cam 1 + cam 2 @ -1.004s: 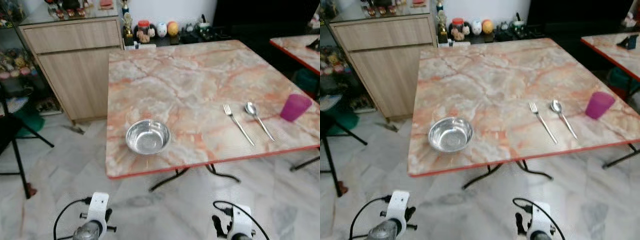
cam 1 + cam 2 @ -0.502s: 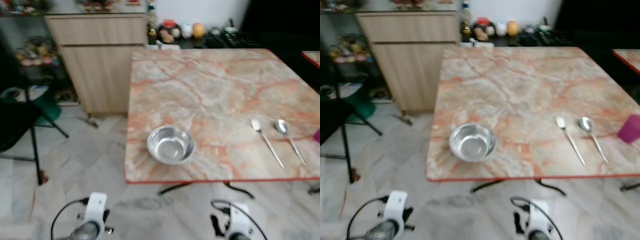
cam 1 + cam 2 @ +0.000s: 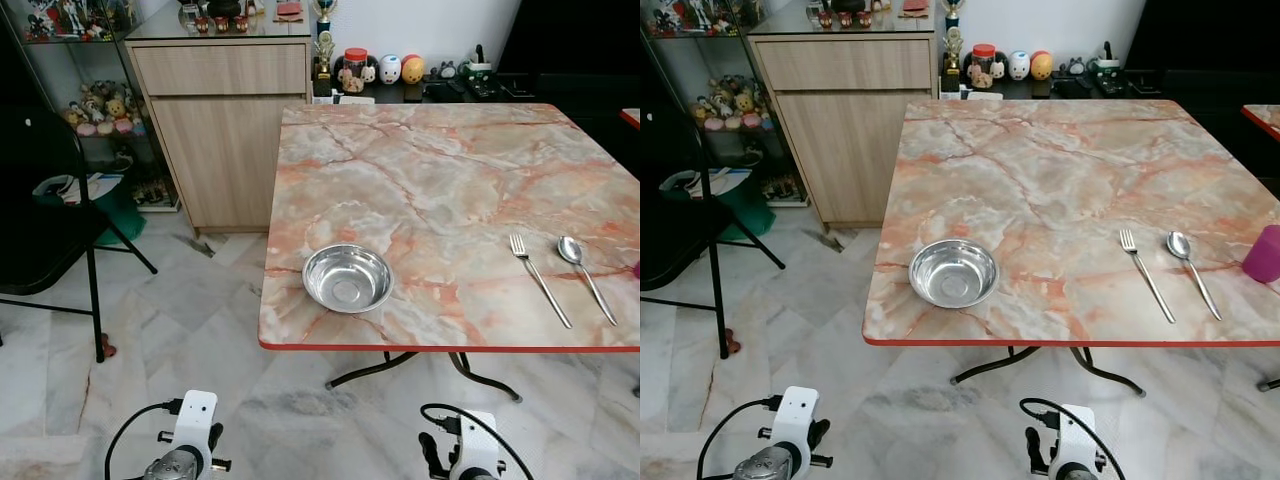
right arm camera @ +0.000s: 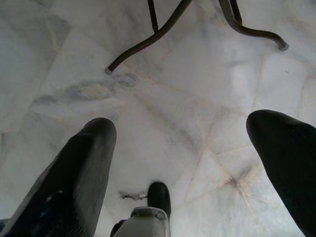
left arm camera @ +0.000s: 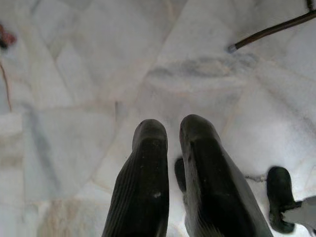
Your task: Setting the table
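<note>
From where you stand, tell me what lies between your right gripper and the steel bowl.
Nothing on the table blocks the steel bowl; it sits alone near the front-left corner. But the right gripper, fingers open, hangs low over the floor, below the table's red edge, so that edge lies between them. The left gripper hangs idle.

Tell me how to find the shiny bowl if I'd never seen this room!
Look at the big pink-orange marble table with the red edge. Near its front left corner sits the steel bowl, alone. It is round and deep, unlike the flat fork and spoon lying further right.
</note>
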You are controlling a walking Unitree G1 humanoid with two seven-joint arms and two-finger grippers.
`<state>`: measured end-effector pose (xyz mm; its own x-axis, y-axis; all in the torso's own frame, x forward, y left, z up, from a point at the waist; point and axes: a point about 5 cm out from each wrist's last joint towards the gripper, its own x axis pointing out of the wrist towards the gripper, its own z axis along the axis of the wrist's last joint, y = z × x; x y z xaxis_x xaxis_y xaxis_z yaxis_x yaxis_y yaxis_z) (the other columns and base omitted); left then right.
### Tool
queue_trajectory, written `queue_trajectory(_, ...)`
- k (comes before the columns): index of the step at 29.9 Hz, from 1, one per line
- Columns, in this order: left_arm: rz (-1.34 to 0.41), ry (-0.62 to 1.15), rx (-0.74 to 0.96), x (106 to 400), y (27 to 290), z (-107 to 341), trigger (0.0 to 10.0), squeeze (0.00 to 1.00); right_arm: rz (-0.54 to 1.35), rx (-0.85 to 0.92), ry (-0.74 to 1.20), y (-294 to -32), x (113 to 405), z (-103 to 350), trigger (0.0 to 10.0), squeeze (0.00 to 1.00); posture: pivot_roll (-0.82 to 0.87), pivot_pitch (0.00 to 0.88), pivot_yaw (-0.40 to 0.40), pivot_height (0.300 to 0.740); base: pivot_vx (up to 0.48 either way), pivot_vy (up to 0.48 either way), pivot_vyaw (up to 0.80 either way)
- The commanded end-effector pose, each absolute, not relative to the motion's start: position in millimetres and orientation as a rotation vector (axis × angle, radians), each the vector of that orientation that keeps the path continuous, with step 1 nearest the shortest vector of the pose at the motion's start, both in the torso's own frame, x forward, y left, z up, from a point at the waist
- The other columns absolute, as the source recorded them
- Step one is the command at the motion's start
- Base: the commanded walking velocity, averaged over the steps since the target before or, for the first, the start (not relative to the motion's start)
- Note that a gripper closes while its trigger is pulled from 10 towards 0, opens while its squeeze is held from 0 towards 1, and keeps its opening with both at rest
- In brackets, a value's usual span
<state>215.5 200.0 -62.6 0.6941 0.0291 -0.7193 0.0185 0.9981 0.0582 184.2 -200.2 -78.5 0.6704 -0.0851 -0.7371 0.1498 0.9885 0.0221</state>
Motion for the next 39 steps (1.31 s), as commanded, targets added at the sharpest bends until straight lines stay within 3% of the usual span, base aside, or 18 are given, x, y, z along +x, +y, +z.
queue_trajectory(1,0.126,0.879,-0.061,206.0,208.5,-68.8,10.0,0.0,-0.142,0.091,0.822,-200.1,186.5,-77.5,10.0,0.0,-0.03,0.0,-0.02,0.74,0.0,0.0,0.0)
queue_trajectory(12,0.18,0.887,-0.032,190.2,237.9,-69.9,10.0,0.0,-0.144,0.103,0.822,-200.3,186.2,-77.7,10.0,0.0,-0.03,0.0,-0.024,0.74,0.0,0.0,0.0)
queue_trajectory(18,-0.01,0.914,0.145,183.1,232.8,-73.4,10.0,0.0,-0.116,0.094,0.833,-199.9,186.5,-77.8,10.0,0.0,-0.03,0.0,-0.029,0.74,0.0,0.0,0.0)
queue_trajectory(22,-0.051,0.911,0.149,182.7,229.1,-74.0,10.0,0.0,-0.134,0.082,0.837,-201.2,186.0,-78.0,10.0,0.0,-0.03,0.0,-0.029,0.74,0.0,0.0,0.0)
queue_trajectory(39,-0.05,0.918,0.143,176.7,228.3,-76.8,10.0,0.0,-0.136,0.035,0.878,-200.2,184.4,-80.0,10.0,0.0,-0.03,0.0,-0.013,0.74,0.0,0.0,0.0)
